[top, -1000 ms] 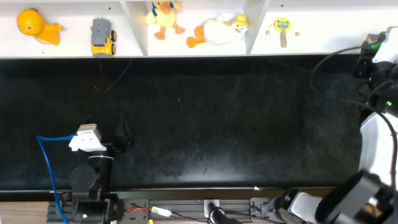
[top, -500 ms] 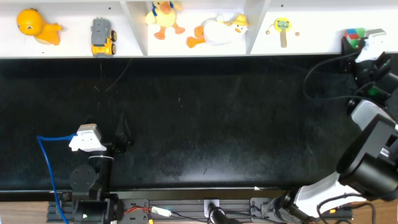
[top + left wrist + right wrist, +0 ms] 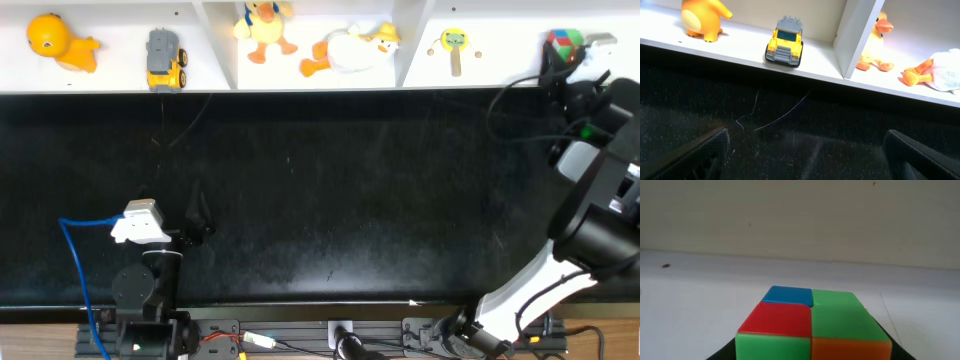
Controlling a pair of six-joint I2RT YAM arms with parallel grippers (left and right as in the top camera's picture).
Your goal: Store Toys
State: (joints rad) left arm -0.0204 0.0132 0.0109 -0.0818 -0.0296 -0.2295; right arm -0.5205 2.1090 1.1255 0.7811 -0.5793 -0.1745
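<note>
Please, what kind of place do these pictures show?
Probably a robot test bench set up as toy storage: a white compartment shelf holds a toy truck and a plush duck, a black mat lies before it, and the right gripper holds a colour cube at the shelf.

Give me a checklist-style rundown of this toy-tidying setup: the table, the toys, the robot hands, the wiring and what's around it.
Surface: black mat with faint pale marks; a white shelf with dividers runs along its far edge.
Job's things: on the shelf are an orange duck, a yellow truck, a yellow plush duck, a white plush duck lying down and a green rattle; the colour cube is over the shelf's right end.
Clutter: nothing seen.
Grippers: right gripper is shut on the colour cube; left gripper is open, facing the shelf.
Cables: blue cable by the left arm; black cables by the right arm.
Surroundings: pale wall behind the shelf.
</note>
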